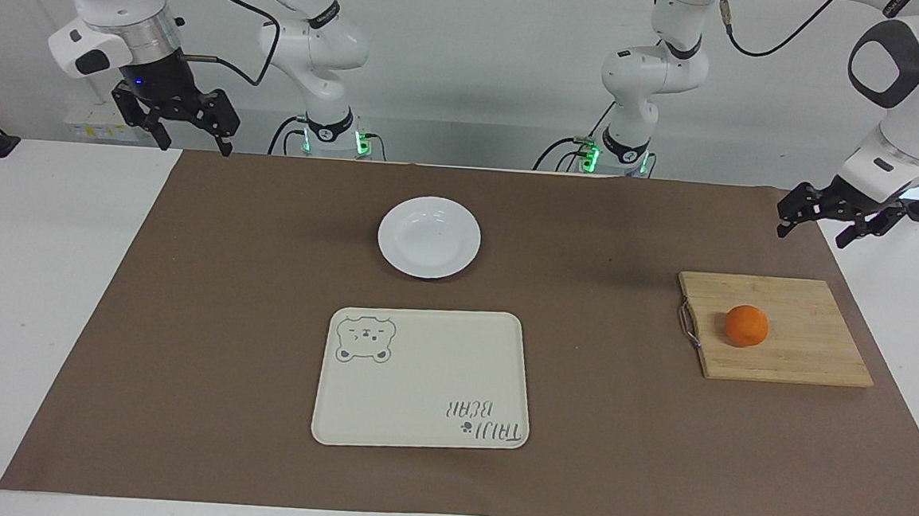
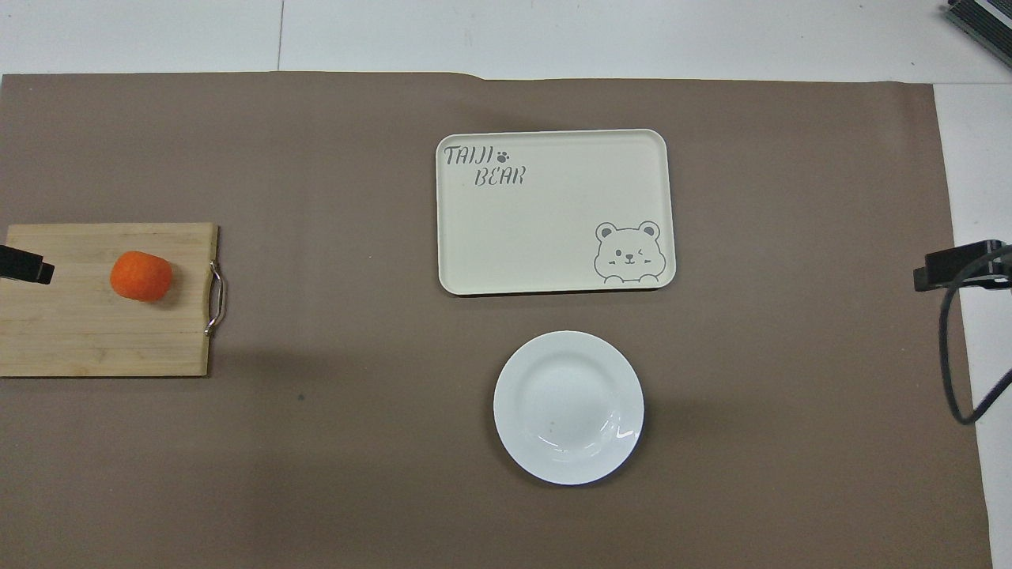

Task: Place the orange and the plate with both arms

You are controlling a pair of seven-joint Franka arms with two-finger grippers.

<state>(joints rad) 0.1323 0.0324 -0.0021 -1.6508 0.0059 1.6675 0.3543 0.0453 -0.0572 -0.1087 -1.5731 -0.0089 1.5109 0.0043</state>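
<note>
The orange (image 1: 746,325) (image 2: 141,276) lies on a wooden cutting board (image 1: 809,351) at the left arm's end of the table. The white plate (image 1: 429,237) (image 2: 568,407) sits empty on the brown mat, midway between the two arm bases. My left gripper (image 1: 813,234) hangs open in the air over the outer end of the board, well apart from the orange. In the overhead view the left gripper shows only its tip (image 2: 24,265). My right gripper (image 1: 195,146) (image 2: 957,267) waits open and empty, raised above the mat's edge at the right arm's end.
A cream rectangular tray (image 1: 422,379) (image 2: 555,212) with a bear drawing lies farther from the robots than the plate. The board (image 2: 79,332) has a metal handle (image 2: 215,299) on the side toward the plate. A black cable (image 2: 949,356) hangs from the right arm.
</note>
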